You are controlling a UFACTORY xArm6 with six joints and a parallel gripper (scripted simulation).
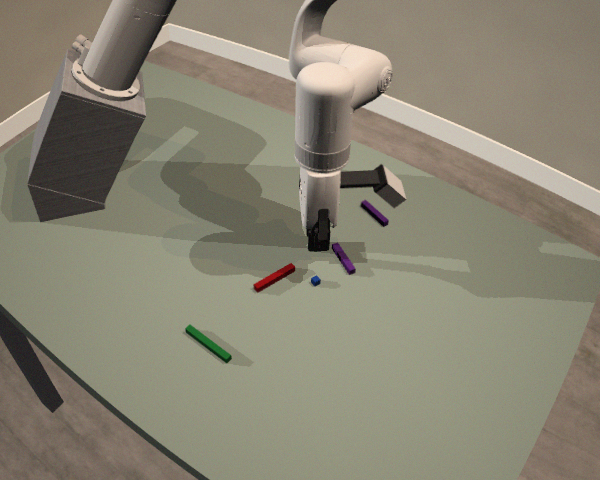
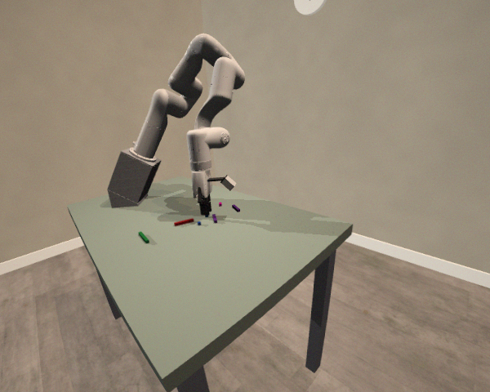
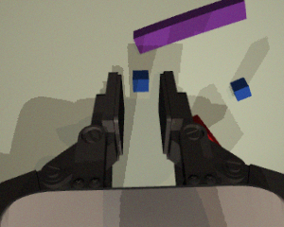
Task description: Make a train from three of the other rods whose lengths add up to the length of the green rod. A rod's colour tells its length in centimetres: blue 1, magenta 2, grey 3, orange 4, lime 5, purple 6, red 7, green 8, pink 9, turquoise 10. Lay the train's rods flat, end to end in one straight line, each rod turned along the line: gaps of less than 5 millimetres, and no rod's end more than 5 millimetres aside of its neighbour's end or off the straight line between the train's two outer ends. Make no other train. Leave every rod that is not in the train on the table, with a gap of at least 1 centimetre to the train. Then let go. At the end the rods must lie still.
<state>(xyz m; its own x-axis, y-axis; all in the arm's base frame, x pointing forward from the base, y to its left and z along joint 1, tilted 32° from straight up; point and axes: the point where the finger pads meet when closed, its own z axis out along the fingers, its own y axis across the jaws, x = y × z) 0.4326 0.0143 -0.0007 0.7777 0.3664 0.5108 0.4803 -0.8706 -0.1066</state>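
My gripper (image 1: pixel 318 245) stands low over the table, pointing down, its fingers partly open. In the wrist view a small blue rod (image 3: pixel 140 81) lies between the fingertips with a gap on each side; it is hidden in the top view. A purple rod (image 3: pixel 189 23) lies just beyond it, also seen in the top view (image 1: pixel 343 257). A second blue rod (image 1: pixel 315 280) (image 3: pixel 240 89) lies to the side. The red rod (image 1: pixel 274 277) lies left of it. The green rod (image 1: pixel 207 343) lies alone nearer the front edge.
A second purple rod (image 1: pixel 374 212) lies behind the gripper, near the wrist camera block (image 1: pixel 388 187). A small magenta rod (image 2: pixel 220 203) lies farther back. The arm's base block (image 1: pixel 83 139) stands at the back left corner.
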